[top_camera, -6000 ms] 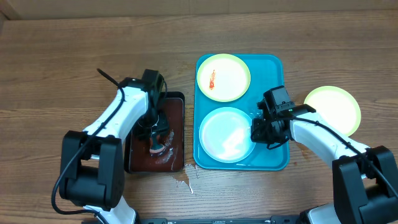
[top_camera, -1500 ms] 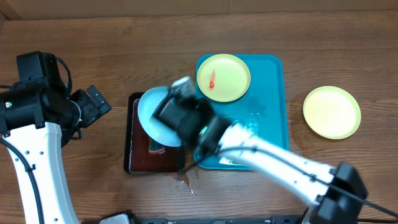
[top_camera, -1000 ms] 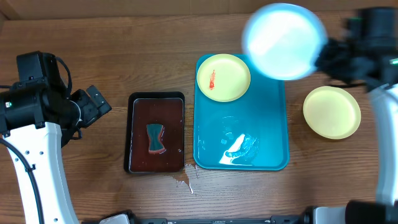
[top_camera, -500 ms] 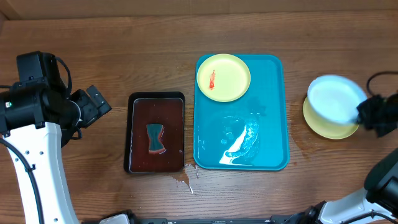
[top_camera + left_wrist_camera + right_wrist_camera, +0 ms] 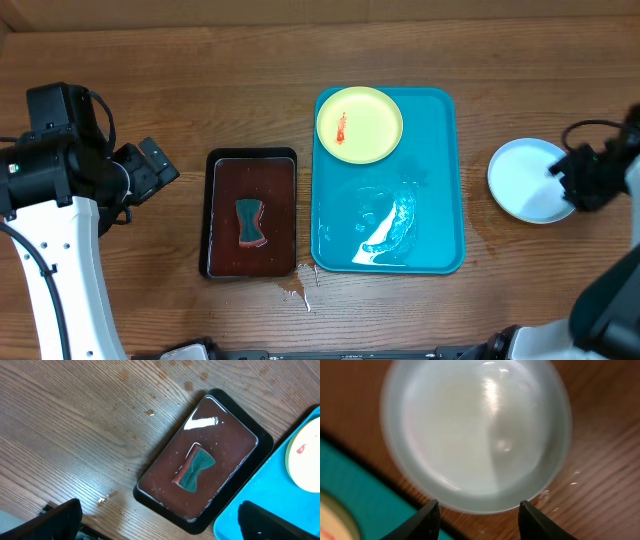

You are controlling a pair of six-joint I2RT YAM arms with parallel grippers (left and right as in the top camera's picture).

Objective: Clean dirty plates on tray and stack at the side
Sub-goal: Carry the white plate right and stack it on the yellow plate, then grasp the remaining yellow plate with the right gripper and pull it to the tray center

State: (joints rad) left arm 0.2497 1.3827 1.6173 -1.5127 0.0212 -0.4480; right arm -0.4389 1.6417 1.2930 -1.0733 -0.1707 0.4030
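The teal tray [image 5: 435,215] holds a pale yellow-green plate [image 5: 359,124] with a red smear at its far end. The tray's near half is bare and wet. A pale blue-white plate [image 5: 528,180] lies on the table to the tray's right and hides what is under it. My right gripper [image 5: 585,180] is at that plate's right edge. In the right wrist view its jaws [image 5: 479,512] stand apart, and the plate [image 5: 477,430] lies just beyond the fingertips, not pinched. My left gripper [image 5: 150,170] hangs wide open above the table at the left, holding nothing [image 5: 162,525].
A dark brown tray [image 5: 252,153] of brown liquid with a teal sponge [image 5: 250,222] sits left of the teal tray. A small spill [image 5: 295,290] marks the wood near its front corner. Water drops [image 5: 572,477] lie beside the blue-white plate.
My right arm carried the blue-white plate from the tray's near half onto the yellow-green plate at the side, and its jaws have parted. The left arm has moved up and to the left.
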